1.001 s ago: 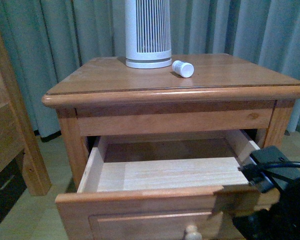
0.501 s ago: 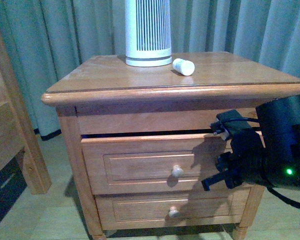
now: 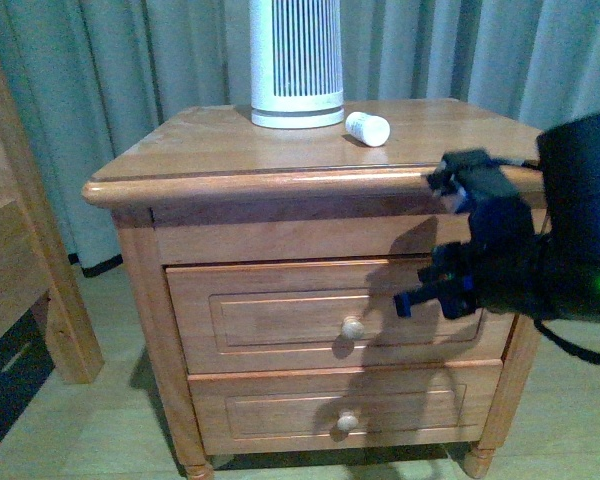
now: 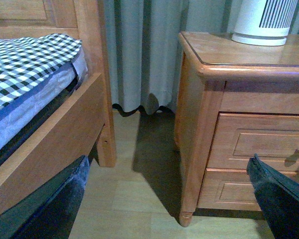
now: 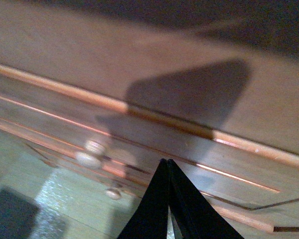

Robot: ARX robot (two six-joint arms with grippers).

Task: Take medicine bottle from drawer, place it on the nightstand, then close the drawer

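The medicine bottle (image 3: 367,128), small and white, lies on its side on the nightstand (image 3: 280,150) top, next to the white slatted appliance. The drawer (image 3: 280,318), the taller upper one, is pushed in flush, with its round knob (image 3: 352,327) showing. My right gripper (image 3: 402,302) is shut and empty just in front of the drawer's right half, to the right of the knob. In the right wrist view its shut tips (image 5: 165,163) point at the drawer front (image 5: 154,89) beside the blurred knob (image 5: 92,154). My left gripper (image 4: 169,199) is open and empty, low beside the nightstand (image 4: 199,149).
A white tapered slatted appliance (image 3: 296,60) stands at the back of the top. The shallower lower drawer (image 3: 340,408) is shut. A wooden bed frame (image 4: 65,134) with a checked mattress cover stands left of the nightstand. Grey curtains hang behind, above bare floor (image 4: 134,194).
The drawer has gone from pulled out to fully shut. My right arm has risen and moved forward with it. The bottle has stayed on the top.
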